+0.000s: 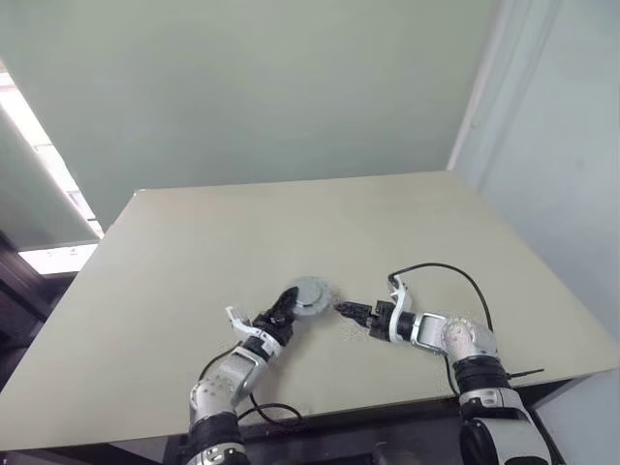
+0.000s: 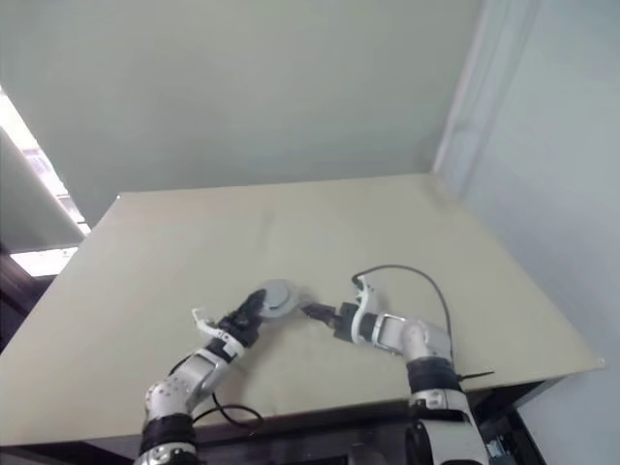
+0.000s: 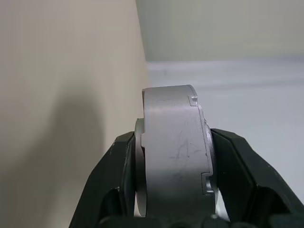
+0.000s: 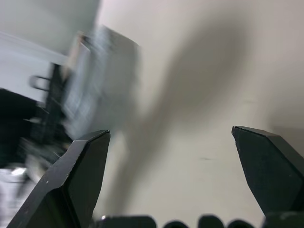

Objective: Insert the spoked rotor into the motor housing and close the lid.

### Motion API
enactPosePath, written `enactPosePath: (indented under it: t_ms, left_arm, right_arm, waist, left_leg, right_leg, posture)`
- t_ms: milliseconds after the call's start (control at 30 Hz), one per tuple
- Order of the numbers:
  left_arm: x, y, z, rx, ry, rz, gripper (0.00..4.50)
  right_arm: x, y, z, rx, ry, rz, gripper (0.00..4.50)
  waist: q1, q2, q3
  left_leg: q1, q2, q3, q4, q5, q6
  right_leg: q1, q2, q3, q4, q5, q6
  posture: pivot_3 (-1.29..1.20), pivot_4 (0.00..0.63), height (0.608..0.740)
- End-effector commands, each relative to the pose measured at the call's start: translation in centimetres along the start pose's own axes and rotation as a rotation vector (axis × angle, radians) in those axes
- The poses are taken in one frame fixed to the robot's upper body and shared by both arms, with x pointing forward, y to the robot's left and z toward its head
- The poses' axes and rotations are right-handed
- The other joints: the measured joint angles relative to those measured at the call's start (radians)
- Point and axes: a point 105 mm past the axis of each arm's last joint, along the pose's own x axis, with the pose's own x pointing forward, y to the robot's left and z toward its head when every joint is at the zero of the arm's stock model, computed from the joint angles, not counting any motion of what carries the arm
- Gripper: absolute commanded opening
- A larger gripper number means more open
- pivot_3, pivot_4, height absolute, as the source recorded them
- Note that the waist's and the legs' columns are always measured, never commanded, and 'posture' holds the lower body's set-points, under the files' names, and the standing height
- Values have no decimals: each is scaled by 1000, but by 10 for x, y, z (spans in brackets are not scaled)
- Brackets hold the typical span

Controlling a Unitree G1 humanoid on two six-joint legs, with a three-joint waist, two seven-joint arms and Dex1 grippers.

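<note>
1. the motor housing (image 1: pixel 310 294), closed with the lid (image 3: pixel 173 156) over it, sat near the middle of the table (image 1: pixel 291 223), toward the near edge
2. the left gripper (image 1: pixel 283 312) lay on the housing's near left side, its fingers (image 3: pixel 109 185) on either face of the closed unit
3. the right gripper (image 1: pixel 351 312) lay just to the right of the housing, apart from it, pointing toward it
4. a wall (image 1: pixel 242 87) stood behind the table's far edge
</note>
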Motion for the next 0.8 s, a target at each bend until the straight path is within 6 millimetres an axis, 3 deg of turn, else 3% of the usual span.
enactPosePath:
  t_ms: [33,233,333,500,800]
  left_arm:
    - [0,-20,59,213,-281,22,1993]
    - [-3,-28,89,547,-338,84,1991]
    - [-4,-29,98,628,-325,112,1990]
    - [-11,-20,106,686,-324,195,1980]
    - [-17,-16,115,683,-365,253,1980]
  right_arm:
    - [-2,12,16,-131,-51,21,4500]
    - [-5,18,12,-201,-43,27,4500]
    - [-6,22,10,-307,-42,22,4500]
    - [-10,38,11,-514,-101,64,4500]
    - [-13,49,4,-584,-116,122,4500]
  waist:
    - [1,0,0]
    - [7,-1,0]
    - [19,-2,0]
    - [28,-2,0]
    - [28,-6,0]
  left_leg:
    - [0,0,0,0,0,0]
    - [-1,0,0,0,0,0]
    - [-1,-1,0,0,0,0]
    - [-1,-1,0,0,0,0]
    - [0,0,-1,1,0,0]
  right_leg:
    - [0,0,0,0,0,0]
    - [0,0,0,-1,0,0]
    - [0,0,0,-1,0,0]
    - [0,-1,-1,-2,0,0]
    - [0,-1,-1,-1,0,0]
  posture:
    - [0,0,740]
    - [0,0,740]
    - [0,0,740]
    - [0,0,740]
    - [0,0,740]
